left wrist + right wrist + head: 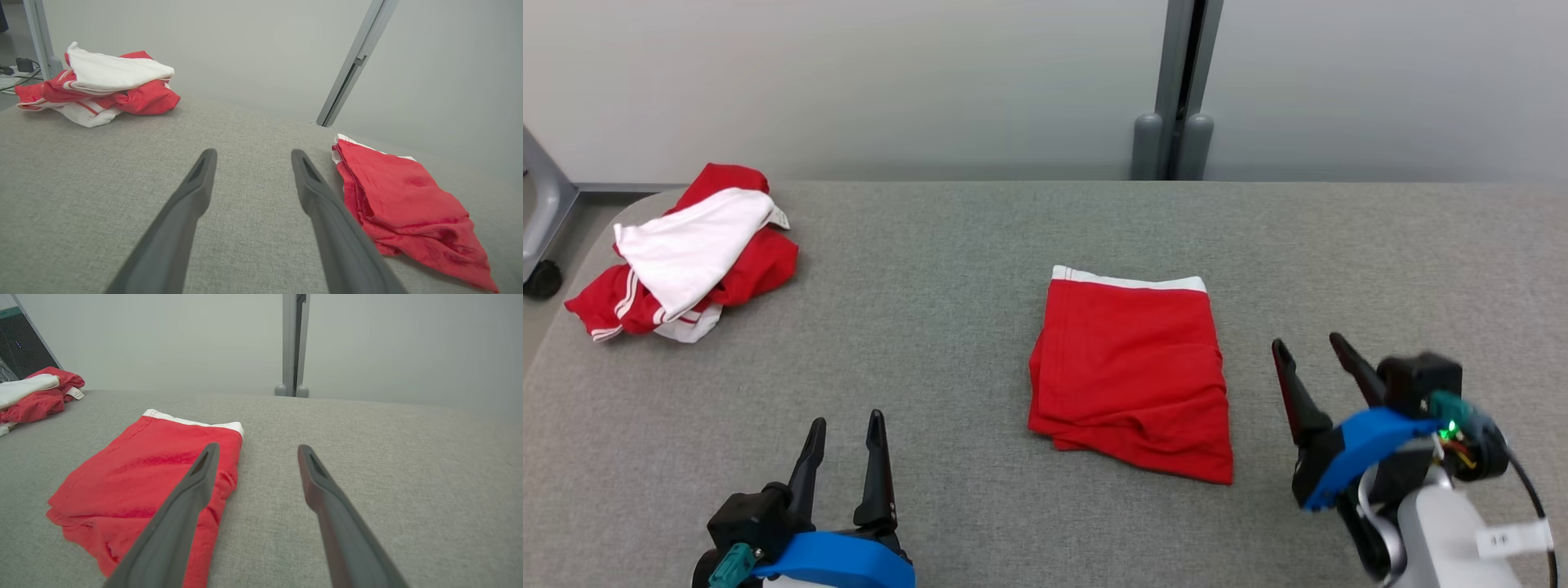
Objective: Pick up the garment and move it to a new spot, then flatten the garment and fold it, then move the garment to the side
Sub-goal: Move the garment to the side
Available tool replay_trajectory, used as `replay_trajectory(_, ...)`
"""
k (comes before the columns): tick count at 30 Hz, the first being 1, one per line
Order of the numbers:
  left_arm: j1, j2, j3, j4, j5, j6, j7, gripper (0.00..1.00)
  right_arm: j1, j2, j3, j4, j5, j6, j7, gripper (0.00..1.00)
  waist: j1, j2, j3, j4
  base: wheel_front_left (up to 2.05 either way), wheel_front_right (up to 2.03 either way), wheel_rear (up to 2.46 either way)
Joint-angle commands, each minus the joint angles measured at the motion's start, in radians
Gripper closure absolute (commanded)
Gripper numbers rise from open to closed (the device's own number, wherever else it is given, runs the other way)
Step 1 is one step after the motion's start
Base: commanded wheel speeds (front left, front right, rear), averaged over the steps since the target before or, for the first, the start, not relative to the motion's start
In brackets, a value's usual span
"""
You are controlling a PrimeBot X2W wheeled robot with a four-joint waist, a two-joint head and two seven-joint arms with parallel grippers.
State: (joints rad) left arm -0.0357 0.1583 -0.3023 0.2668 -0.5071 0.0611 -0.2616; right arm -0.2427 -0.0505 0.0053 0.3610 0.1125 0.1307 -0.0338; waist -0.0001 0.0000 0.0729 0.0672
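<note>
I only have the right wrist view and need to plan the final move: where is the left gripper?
Observer: The left gripper is open and empty, nearer the robot and left of the folded red garment.
Operator: And that pile?
Observer: The red-and-white pile lies crumpled by the table's rounded far-left corner.
Operator: My right gripper?
Observer: The right gripper hovers open, right of the garment, clear of it.

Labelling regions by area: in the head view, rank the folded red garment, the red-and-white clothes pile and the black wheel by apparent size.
1. folded red garment
2. red-and-white clothes pile: close behind, and farther from the camera, so unsure
3. black wheel, clearly smallest
</note>
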Motion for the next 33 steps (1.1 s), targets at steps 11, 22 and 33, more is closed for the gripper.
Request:
replay_trajectory(11,-0.042,-0.029,0.023,0.001,0.021,-0.020,-0.005,0.00,-0.215,-0.015,-0.035,0.184,-0.002,0.000,0.316,0.00,0.0001,0.0000,0.075,0.093,0.00,0.00,0.00)
replay_trajectory(22,-0.054,-0.055,0.052,0.002,0.051,-0.043,-0.005,0.00,-0.300,-0.050,0.011,0.339,0.107,0.000,0.448,0.63,0.0001,0.0000,0.115,0.148,0.00,0.00,0.00)
replay_trajectory(33,-0.080,-0.054,0.056,-0.070,0.091,-0.057,-0.005,0.00,-0.324,-0.139,0.075,0.284,0.188,0.000,0.395,1.00,0.0001,0.0000,0.163,0.026,0.00,0.00,0.00)
